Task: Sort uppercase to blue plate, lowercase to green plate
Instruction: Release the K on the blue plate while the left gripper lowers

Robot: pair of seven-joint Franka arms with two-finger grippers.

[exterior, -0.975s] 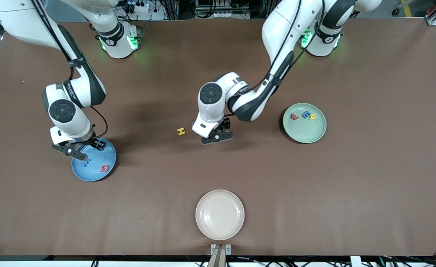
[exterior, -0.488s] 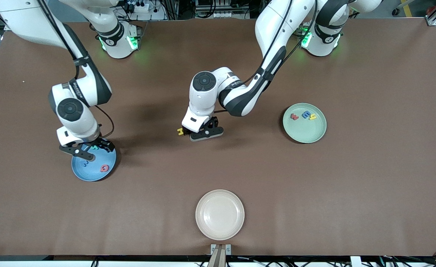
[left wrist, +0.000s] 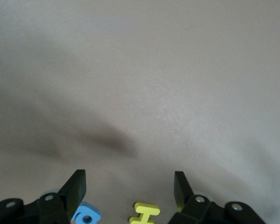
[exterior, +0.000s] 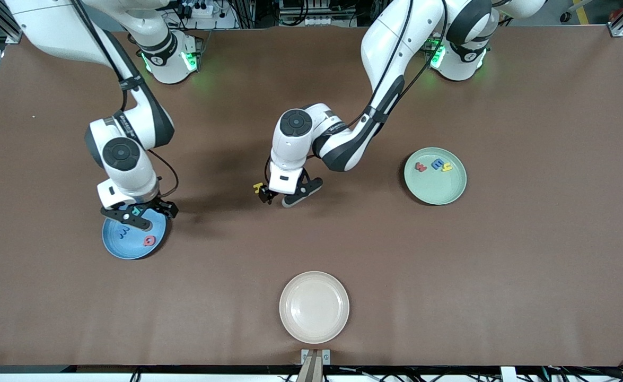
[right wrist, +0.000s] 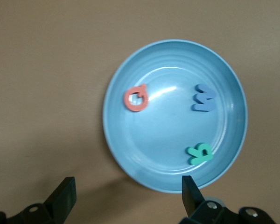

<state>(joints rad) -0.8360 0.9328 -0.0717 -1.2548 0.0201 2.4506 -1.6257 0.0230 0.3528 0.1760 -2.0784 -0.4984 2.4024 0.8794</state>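
The brown table (exterior: 449, 276) is showing a matte, slightly wrinkled cloth-like surface.

The blue plate (right wrist: 130, 154) is sitting toward the right arm's end of the table: round, glossy, with a raised rim and faint rings inside. Three flat foam-looking letters are lying in it, all apart from one another: a red Q (right wrist: 136, 98), a blue W (right wrist: 204, 99) and a teal R (right wrist: 199, 153).

The right gripper (exterior: 137, 214) is hanging over the plate's rim nearest the robots, its black fingers (right wrist: 65, 198) spread wide and holding nothing.

The left gripper (exterior: 282, 197) is hovering low over the middle of the table, jaws apart and empty. In the left wrist view a yellow H (left wrist: 144, 213), blocky and flat, is lying on the table between the fingers (left wrist: 77, 186), with a blue rounded letter (left wrist: 86, 215) just beside one finger.

The green plate (exterior: 436, 191) is resting toward the left arm's end: pale mint, round, rimmed. It is holding a small red w (exterior: 421, 167), a blue letter (exterior: 436, 165) and a yellow h (exterior: 447, 167) in a row.

A cream plate (exterior: 314, 306), round and empty-looking, is lying nearest the front camera.
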